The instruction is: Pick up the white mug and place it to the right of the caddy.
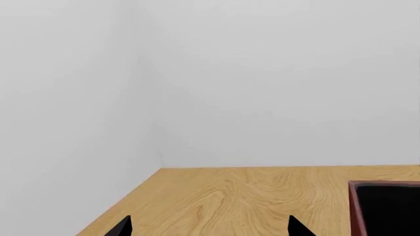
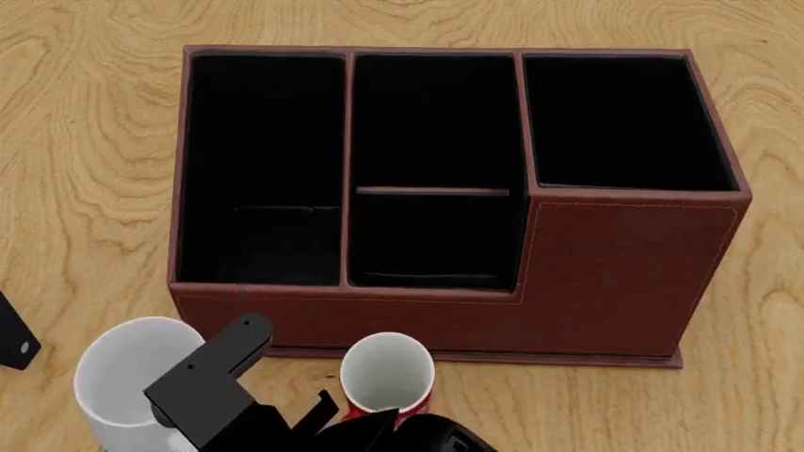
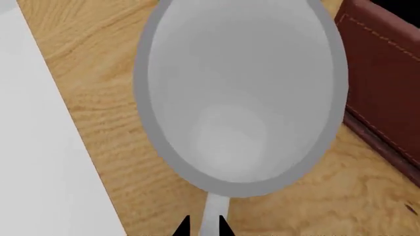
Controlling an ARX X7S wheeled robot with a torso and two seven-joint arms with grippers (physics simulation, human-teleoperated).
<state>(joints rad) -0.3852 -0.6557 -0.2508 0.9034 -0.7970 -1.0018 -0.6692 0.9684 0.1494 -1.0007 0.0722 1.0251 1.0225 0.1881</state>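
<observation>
The white mug (image 2: pixel 126 377) stands on the wooden table by the caddy's (image 2: pixel 628 273) front left corner. In the right wrist view I look straight down into the white mug (image 3: pixel 239 98), and its loop handle (image 3: pixel 211 214) runs between the two black tips of my right gripper (image 3: pixel 204 227), which are shut on it. My right arm (image 2: pixel 207 386) overlaps the mug's right side in the head view. The left gripper (image 1: pixel 210 228) is open with only bare wood between its tips, and a corner of the caddy (image 1: pixel 387 206) lies to one side of it.
A red mug with a white interior (image 2: pixel 387 372) stands right of the white mug, against the caddy's front wall. Grey walls meet in a corner (image 1: pixel 154 98) beyond the table's edge. Bare wood (image 2: pixel 766 395) shows to the right of the caddy.
</observation>
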